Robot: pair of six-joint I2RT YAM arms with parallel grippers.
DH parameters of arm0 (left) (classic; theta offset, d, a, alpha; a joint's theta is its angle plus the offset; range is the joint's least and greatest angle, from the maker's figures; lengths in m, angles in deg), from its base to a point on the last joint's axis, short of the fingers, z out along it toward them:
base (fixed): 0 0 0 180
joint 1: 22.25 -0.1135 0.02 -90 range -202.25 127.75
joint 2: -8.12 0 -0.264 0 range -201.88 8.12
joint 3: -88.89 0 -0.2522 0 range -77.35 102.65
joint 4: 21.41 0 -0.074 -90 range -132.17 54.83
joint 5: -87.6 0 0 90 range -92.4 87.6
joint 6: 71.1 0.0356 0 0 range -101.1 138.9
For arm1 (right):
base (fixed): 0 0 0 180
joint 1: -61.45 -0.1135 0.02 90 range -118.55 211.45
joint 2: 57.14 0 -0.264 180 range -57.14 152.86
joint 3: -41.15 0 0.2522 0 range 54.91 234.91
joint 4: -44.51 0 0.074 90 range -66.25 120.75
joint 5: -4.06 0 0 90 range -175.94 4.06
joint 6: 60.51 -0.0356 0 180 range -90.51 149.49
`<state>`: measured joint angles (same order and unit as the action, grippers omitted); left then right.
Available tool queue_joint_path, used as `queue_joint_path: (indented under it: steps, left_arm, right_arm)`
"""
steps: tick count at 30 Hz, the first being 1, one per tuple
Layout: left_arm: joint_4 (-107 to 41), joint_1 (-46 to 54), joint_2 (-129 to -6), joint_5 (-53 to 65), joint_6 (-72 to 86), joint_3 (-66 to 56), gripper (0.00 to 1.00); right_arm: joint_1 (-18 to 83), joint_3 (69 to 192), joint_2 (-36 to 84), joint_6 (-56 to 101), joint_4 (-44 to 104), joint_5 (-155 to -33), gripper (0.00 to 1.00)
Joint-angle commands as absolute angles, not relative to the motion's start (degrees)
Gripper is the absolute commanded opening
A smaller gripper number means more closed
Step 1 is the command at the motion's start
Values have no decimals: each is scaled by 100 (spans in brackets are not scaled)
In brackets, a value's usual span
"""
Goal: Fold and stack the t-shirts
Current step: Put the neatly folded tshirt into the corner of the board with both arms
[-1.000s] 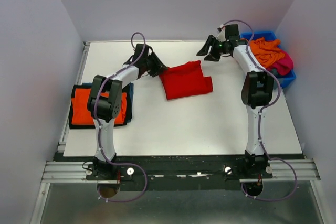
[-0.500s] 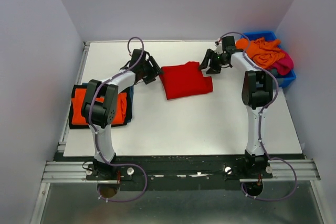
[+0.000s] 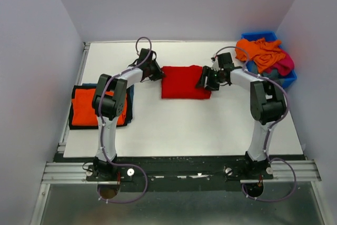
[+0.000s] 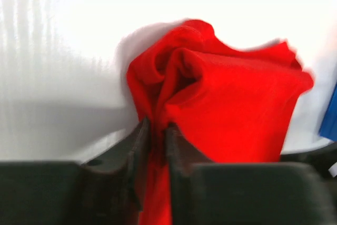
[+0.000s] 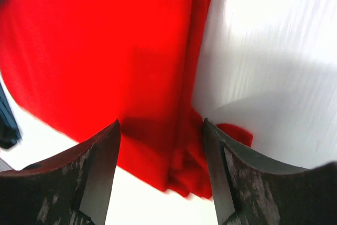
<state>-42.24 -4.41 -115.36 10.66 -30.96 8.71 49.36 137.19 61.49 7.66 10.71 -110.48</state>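
At the left of the bench (image 3: 174,125), a folded pile (image 3: 100,108) with an orange shirt (image 3: 84,106) on top. Next, the left claw (image 3: 156,73) closed, pinching the left edge of the red shirt (image 3: 184,81). Compared with one second ago, now pulled into a flatter, squarer rectangle at mid-bench, no more skewed. Then the right claw (image 3: 203,82), brought down from near the bin (image 3: 289,79) to the right edge, fingers (image 5: 100,172) wide apart, holding nothing. Probably ready for a last fold or for carrying to the pile.
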Motion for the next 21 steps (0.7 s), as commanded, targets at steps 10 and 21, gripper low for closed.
queue_joint_path:
  steps: [10, 21]
  left_arm:
    - [-3210, -476, -11326, 2063, -2241, 44, 12]
    - [-3122, -520, -11325, 1922, -2346, 254, 65]
  right_arm:
    - [4941, 12099, 4797, 356, 1528, -10168, 82]
    - [5091, 13663, 6150, 162, 1142, -10115, 72]
